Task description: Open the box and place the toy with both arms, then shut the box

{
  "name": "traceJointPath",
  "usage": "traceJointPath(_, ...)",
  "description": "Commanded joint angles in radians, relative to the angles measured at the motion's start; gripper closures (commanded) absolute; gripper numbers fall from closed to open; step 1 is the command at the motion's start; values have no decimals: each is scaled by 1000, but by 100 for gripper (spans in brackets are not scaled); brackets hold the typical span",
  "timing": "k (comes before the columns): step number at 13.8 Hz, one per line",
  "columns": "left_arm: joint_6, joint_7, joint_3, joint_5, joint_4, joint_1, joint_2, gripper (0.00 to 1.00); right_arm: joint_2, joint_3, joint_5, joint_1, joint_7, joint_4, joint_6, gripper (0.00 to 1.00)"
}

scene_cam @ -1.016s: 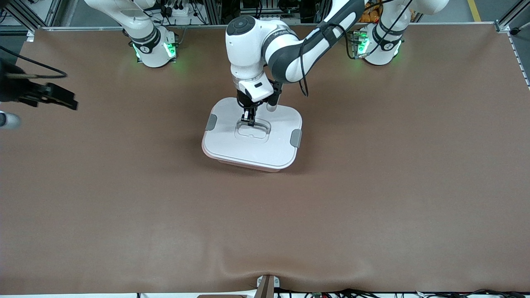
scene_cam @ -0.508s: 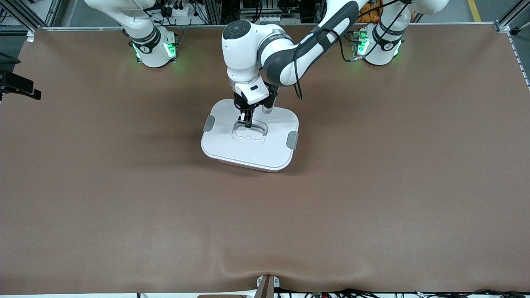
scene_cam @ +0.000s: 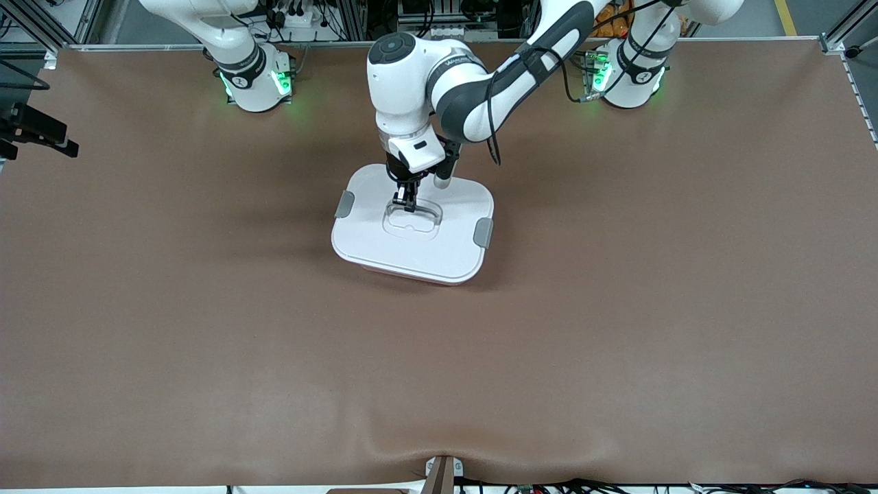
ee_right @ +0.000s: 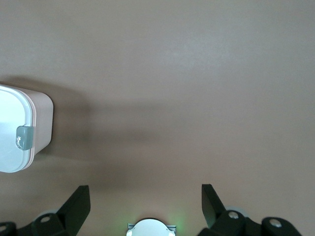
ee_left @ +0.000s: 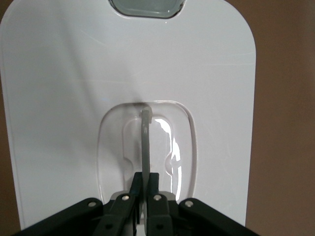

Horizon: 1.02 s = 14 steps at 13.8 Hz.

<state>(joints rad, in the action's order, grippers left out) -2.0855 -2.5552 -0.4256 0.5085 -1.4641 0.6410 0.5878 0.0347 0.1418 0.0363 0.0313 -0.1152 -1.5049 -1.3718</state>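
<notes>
The box (scene_cam: 411, 228) sits on the table (scene_cam: 617, 309), lid (scene_cam: 439, 247) on, between the two arm bases and nearer the front camera than both. The left gripper (scene_cam: 407, 204) is down on the lid's middle, fingers (ee_left: 153, 183) pinched tight on the thin clear handle (ee_left: 145, 142). The right gripper (ee_right: 145, 204) hangs over bare table toward the right arm's end from the box, fingers spread wide.

The rounded translucent pink plastic box (scene_cam: 384, 264) stands on the brown desk (scene_cam: 617, 309) at twelve o'clock from its middle. The left gripper (scene_cam: 409, 202) sits on its flat white lid (scene_cam: 439, 247), fingers (ee_left: 135, 184) pinching the recessed clear handle (ee_left: 145, 142). The right gripper (scene_cam: 51, 137) hangs at nine o'clock over the desk's edge, fingers apart.
</notes>
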Motion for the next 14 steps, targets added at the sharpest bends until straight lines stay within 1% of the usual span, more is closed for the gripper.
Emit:
traceJointPath(1, -17, -22, 1, 42, 30, 5, 20, 100, 25, 9, -6, 9, -9, -29, -21, 0)
traceJointPath(4, -27, -23, -1, 51, 24, -4, 18, 100, 18, 7, -12, 1, -9, -1, -23, 0)
traceJointPath(8, -53, -25, -1, 50, 2, -11, 13, 100, 16, 7, -44, 2, -9, -1, -36, 0)
traceJointPath(14, -67, -26, -4, 31, -28, -14, 6, 100, 16, 4, -47, 3, -9, -1, -49, 0)
